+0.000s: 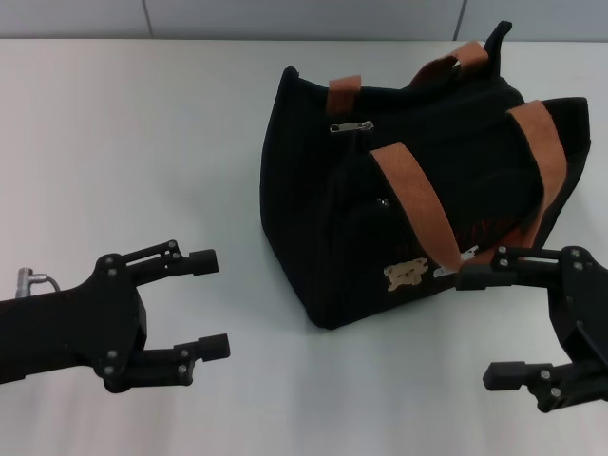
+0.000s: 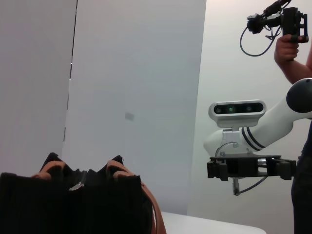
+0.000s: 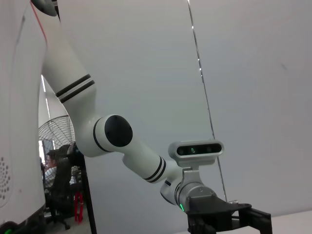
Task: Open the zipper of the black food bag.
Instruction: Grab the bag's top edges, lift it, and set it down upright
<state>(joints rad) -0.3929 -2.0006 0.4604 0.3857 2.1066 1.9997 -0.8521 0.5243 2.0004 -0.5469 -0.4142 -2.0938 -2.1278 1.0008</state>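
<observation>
Head view: black food bag (image 1: pixel 380 218) zipped; left hand (image 1: pixel 204 304), right hand (image 1: pixel 494 328) spread.

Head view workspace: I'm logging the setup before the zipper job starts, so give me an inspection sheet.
Surface: white table, bare around the bag.
Job's things: black food bag stands upright to the right of the middle; zipper pull tab lies on top near the bag's left end, untouched.
Clutter: nothing seen.
Grippers: left gripper open, low on the bag's left, apart from it; right gripper open, at the bag's near right corner, its upper finger in front of the bag's face.
Cables: a cable stub behind the left arm's wrist.
Surroundings: pale wall behind the table; a person's raised hand holding a black jointed device shows in the left wrist view.
</observation>
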